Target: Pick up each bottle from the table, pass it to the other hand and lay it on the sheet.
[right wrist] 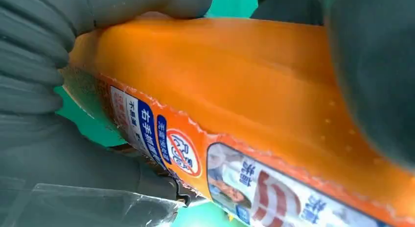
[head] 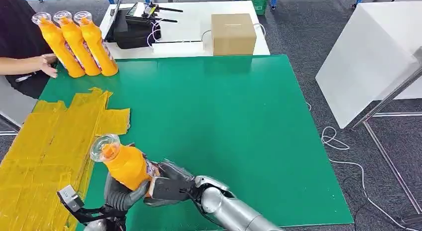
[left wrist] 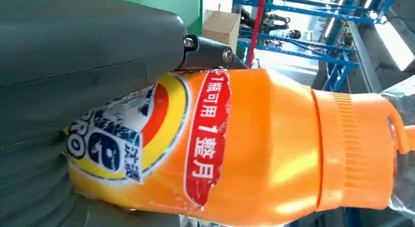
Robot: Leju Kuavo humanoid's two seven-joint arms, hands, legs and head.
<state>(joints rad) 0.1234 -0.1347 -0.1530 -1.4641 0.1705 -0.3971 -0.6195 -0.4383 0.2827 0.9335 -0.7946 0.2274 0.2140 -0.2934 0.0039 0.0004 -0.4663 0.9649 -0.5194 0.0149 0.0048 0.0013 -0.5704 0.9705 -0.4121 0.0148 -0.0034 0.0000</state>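
Observation:
An orange bottle (head: 124, 166) with a clear cap is held tilted above the near left part of the green mat (head: 224, 131), cap pointing up and to the left. My left hand (head: 119, 193) grips its body from below. My right hand (head: 171, 183) wraps the bottle's base from the right. The left wrist view shows the labelled bottle (left wrist: 274, 148) lying against my left hand (left wrist: 73, 56). Close up in the right wrist view, my right hand (right wrist: 39, 65) curls around the bottle (right wrist: 244, 90). The yellow sheet (head: 45, 151) lies just to the left.
Three more orange bottles (head: 79, 42) stand at the mat's far left corner, with a person's hand (head: 47, 64) beside them. A cardboard box (head: 233, 33) and black devices (head: 134, 29) sit on the white table behind. A white panel (head: 370, 57) stands to the right.

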